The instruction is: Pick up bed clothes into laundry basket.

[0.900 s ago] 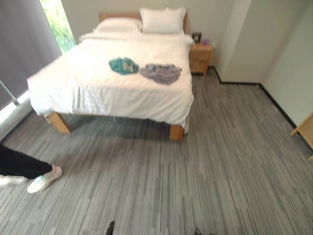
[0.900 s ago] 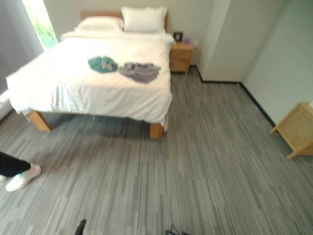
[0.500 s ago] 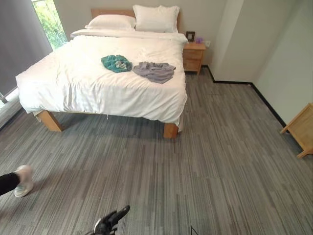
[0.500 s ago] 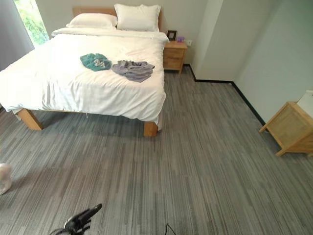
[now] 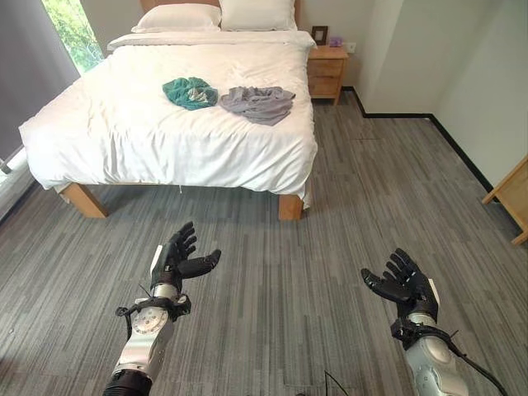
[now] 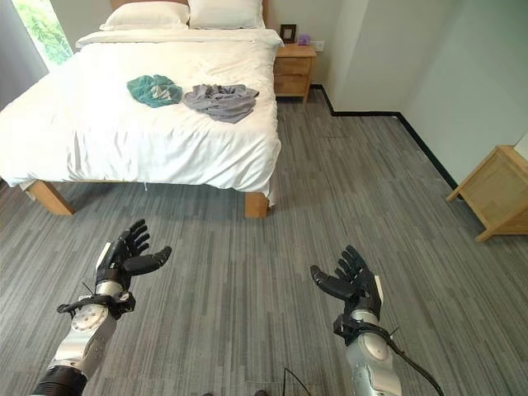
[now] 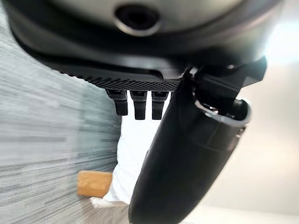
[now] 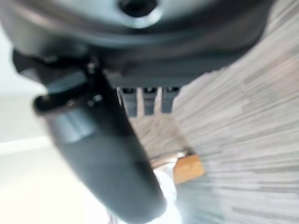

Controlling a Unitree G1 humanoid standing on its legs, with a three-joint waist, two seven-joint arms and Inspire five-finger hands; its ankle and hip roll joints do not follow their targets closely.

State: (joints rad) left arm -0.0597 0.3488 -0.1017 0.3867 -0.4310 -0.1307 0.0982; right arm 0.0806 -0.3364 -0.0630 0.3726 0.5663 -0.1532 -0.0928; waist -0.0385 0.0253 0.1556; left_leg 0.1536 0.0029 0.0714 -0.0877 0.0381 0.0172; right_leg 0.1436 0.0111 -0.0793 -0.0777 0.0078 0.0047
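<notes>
A: Looking down from the robot's head, what lies between the hands and the clothes?

B: Bare grey floor (image 5: 346, 214). The left robot hand (image 5: 177, 262) sits in the lower left of the frame and the right robot hand (image 5: 402, 284) in the lower right. Both are held out over the floor with fingers straight and spread wide, holding nothing.

A: And the clothes?

B: On the white bed (image 5: 132, 140) in the upper left of the frame lie two crumpled pieces. A teal garment (image 5: 189, 91) lies to the left and a grey garment (image 5: 258, 102) just beside it on the right, close enough that I cannot tell whether they touch. Both rest toward the right side of the mattress, well apart from either hand.

A: Which hand is nearer?

B: The left, I judge. The clothes lie up the frame from it and a little to the right, while the right robot hand would need to cross diagonally toward the upper left. The grey garment spreads wider left to right than front to back; the teal one is a rounder heap.

A: Anything else in the room?

B: Pillows (image 5: 210, 14) at the head of the bed, and a wooden nightstand (image 5: 327, 72) beside it in the upper middle of the frame. I see no laundry basket.
</notes>
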